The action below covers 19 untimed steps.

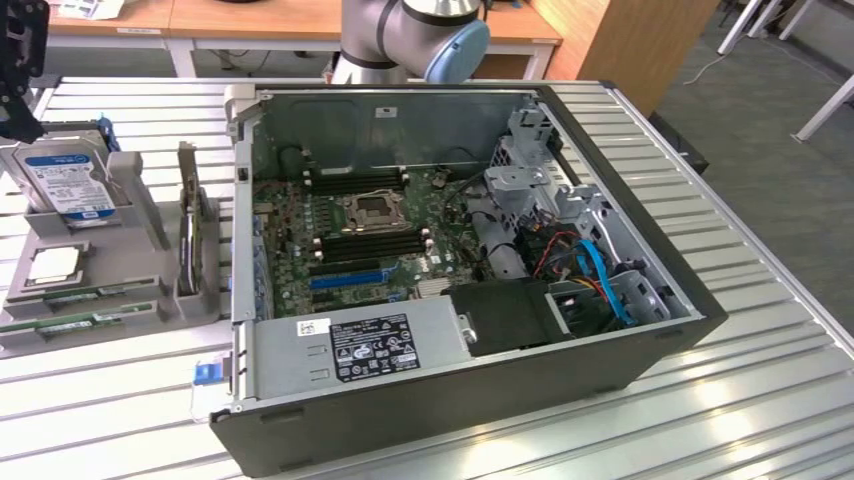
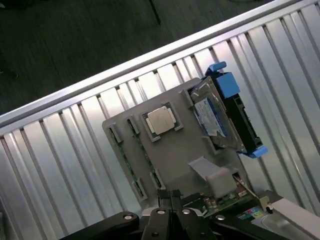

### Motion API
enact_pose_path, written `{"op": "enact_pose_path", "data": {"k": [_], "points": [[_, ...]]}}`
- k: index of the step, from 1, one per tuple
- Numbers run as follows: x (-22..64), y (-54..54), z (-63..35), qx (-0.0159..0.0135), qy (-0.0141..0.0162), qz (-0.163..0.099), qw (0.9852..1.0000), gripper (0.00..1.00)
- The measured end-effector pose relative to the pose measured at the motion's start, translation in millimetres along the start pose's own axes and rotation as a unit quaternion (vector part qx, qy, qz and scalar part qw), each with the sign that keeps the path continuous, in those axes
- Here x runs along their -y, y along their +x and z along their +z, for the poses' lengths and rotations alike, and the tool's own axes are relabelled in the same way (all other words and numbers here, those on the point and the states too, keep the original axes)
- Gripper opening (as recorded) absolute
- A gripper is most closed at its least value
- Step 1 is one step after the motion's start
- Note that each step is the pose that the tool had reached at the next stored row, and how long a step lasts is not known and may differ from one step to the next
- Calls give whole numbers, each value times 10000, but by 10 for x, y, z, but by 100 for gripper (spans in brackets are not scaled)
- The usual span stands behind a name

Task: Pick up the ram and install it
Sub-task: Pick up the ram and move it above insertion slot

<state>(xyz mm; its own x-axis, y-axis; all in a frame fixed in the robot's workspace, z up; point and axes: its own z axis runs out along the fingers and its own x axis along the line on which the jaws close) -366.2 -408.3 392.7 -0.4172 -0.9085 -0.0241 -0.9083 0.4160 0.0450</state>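
hand: fingertips pressed together, nothing between them; hand [image 2: 172, 196] hangs above the tray, clear of every part on it
ram location: ram [image 1: 80, 323] [image 2: 129, 162] sits in the outermost slot of the tray [image 1: 127, 262] [image 2: 185, 145], at the exterior view's left, outside the case
second stick: second stick [image 1: 96, 294] just beside the ram, one slot inward, same heading
ram axis: long axis runs along the tray's outer edge, in the exterior view left to right and rising slightly to the right; roughly parallel to the memory slots [image 1: 374, 245] in the case
ram look: long thin green board, clipped at both ends by small grey holders
tray neighbours: bare processor [image 1: 56, 264] [image 2: 161, 120], square silver lid; hard drive [image 1: 70, 185] [image 2: 215, 117], silver with blue label, leaning in a blue bracket; expansion card [image 1: 194, 232] standing on edge at the tray side nearest the case
in the way: the card and the case wall [image 1: 242, 200] stand between the ram and the motherboard [image 1: 354, 225]
case: case [image 1: 627, 330], dark metal box, side open, lying flat; power supply [image 1: 360, 343] along its near side; blue and orange cables [image 1: 603, 280] at the exterior view's right
counter: counter [image 1: 747, 400] [image 2: 65, 150], ribbed shiny metal slats
arm: arm [image 1: 407, 30] base behind the case, grey with blue cap
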Motion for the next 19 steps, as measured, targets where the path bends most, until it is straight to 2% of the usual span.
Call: {"op": "enact_pose_path", "data": {"k": [5,9,14,19], "points": [[0,0,0,-17,-9,-384,9993,10],[1,0,0,-31,-16,-692,9976,10],[0,0,0,-48,-25,-1064,9943,10],[0,0,0,-64,-34,-1429,9897,10]]}}
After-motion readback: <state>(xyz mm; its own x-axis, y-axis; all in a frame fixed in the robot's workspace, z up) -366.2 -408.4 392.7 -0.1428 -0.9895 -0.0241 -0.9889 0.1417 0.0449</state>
